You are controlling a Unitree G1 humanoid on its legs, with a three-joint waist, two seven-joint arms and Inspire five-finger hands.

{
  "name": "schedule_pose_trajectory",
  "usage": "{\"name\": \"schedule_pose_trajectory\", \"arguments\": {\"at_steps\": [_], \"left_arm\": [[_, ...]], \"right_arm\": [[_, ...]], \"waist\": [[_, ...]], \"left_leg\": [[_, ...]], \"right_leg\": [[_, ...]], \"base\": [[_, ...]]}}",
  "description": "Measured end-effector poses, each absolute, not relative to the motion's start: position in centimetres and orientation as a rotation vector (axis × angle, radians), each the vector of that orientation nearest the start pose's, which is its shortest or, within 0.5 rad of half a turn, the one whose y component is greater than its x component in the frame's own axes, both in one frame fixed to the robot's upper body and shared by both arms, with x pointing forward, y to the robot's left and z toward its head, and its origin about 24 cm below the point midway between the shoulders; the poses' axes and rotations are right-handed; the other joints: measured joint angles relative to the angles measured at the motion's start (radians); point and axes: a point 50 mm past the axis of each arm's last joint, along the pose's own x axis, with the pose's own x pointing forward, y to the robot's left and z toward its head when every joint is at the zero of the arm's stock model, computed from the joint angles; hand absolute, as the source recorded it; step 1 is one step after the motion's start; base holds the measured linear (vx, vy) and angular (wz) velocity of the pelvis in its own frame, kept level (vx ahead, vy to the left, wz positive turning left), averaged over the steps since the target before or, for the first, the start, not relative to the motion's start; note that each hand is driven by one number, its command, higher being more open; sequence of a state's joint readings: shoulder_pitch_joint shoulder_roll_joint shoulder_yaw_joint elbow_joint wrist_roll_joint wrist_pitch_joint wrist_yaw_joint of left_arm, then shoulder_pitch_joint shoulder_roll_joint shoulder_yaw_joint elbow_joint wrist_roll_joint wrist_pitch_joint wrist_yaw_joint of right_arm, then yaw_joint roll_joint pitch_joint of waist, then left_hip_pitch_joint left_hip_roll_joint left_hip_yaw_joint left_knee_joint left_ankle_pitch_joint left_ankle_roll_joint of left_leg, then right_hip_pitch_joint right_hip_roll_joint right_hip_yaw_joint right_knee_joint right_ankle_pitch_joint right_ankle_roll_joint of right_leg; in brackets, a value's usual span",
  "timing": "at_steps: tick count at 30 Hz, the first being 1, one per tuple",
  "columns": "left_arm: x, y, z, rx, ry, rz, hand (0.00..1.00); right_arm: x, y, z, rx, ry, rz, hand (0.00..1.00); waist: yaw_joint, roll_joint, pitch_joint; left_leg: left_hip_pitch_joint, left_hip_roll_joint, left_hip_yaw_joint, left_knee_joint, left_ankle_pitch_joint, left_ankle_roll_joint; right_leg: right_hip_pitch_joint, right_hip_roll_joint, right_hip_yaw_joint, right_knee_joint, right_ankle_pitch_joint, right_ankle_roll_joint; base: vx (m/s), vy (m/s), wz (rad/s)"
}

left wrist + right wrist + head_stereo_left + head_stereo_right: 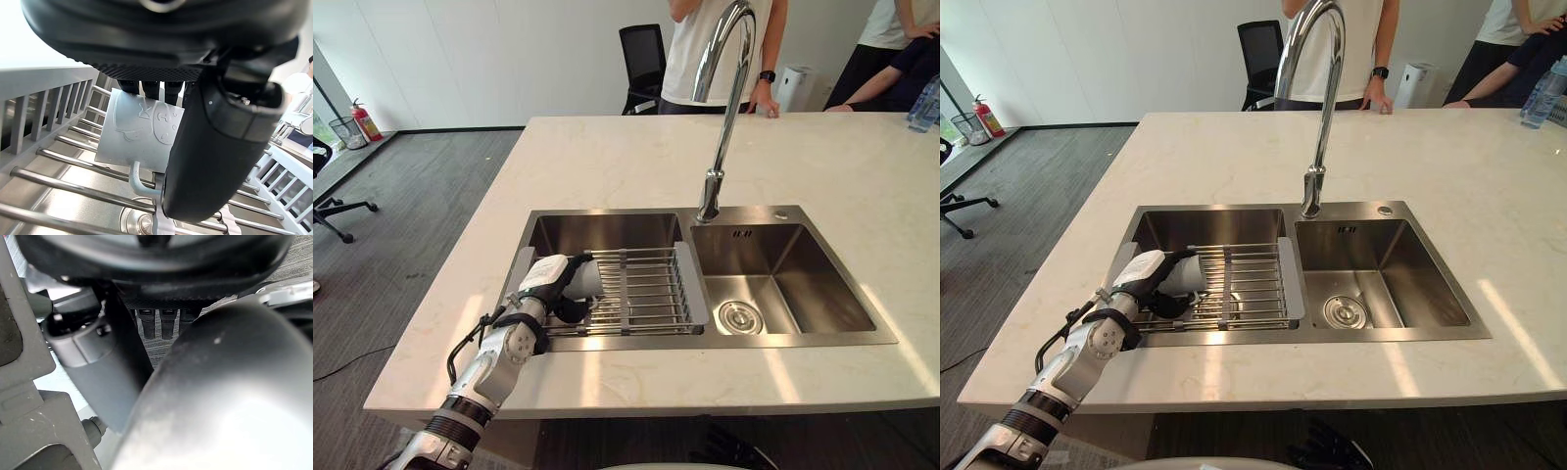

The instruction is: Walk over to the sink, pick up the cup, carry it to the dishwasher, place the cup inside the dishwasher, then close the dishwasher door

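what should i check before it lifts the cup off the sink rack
1. Left hand closed round the cup: not yet, fingers over it, thumb opposite.
2. Cup's handle free of the rack bars: cannot tell, it dips between them.
3. Faucet out of the lift path: ok, it stands to the right of the rack.
4. People away from the sink: ok, they are at the counter's far edge.
5. Right hand free: ok.
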State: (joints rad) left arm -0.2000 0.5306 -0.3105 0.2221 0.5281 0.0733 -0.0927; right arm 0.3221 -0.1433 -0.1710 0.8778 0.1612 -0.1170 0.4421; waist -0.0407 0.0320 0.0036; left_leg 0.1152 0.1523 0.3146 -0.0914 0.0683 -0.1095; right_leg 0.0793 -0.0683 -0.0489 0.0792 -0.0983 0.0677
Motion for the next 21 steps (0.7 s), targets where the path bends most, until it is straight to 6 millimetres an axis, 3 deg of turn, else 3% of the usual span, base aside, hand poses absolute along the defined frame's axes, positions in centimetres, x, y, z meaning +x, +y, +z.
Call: {"name": "schedule_pose_trajectory", "arguments": {"at_steps": [1, 9, 21], "left_arm": [[28.4, 19.9, 3.3, 1.123, 0.153, -0.314, 0.30], [30.4, 20.5, 4.1, 1.078, 0.208, -0.359, 0.30], [30.0, 19.9, 4.8, 0.988, 0.136, -0.381, 0.30]], "right_arm": [[4.4, -21.8, -14.8, 0.282, 0.984, 0.013, 0.90], [5.0, -22.4, -14.3, 0.253, 0.964, 0.061, 0.90], [5.9, -22.6, -13.8, 0.242, 0.917, 0.075, 0.90]], "waist": [[-0.002, 0.001, 0.000], [-0.022, 0.014, 0.005], [-0.029, 0.016, 0.028]], "left_leg": [[0.000, 0.000, 0.001, 0.000, 0.000, 0.000], [0.009, 0.003, 0.023, 0.002, -0.011, -0.005], [0.005, 0.002, 0.018, 0.004, -0.014, -0.007]], "right_leg": [[0.000, 0.000, 0.001, 0.000, 0.000, 0.000], [0.004, 0.005, 0.020, -0.012, 0.004, 0.000], [0.009, 0.003, 0.014, -0.016, 0.004, 0.000]], "base": [[0.01, 0.001, -0.03], [0.03, 0.000, -0.07], [0.01, -0.001, 0.00]]}}
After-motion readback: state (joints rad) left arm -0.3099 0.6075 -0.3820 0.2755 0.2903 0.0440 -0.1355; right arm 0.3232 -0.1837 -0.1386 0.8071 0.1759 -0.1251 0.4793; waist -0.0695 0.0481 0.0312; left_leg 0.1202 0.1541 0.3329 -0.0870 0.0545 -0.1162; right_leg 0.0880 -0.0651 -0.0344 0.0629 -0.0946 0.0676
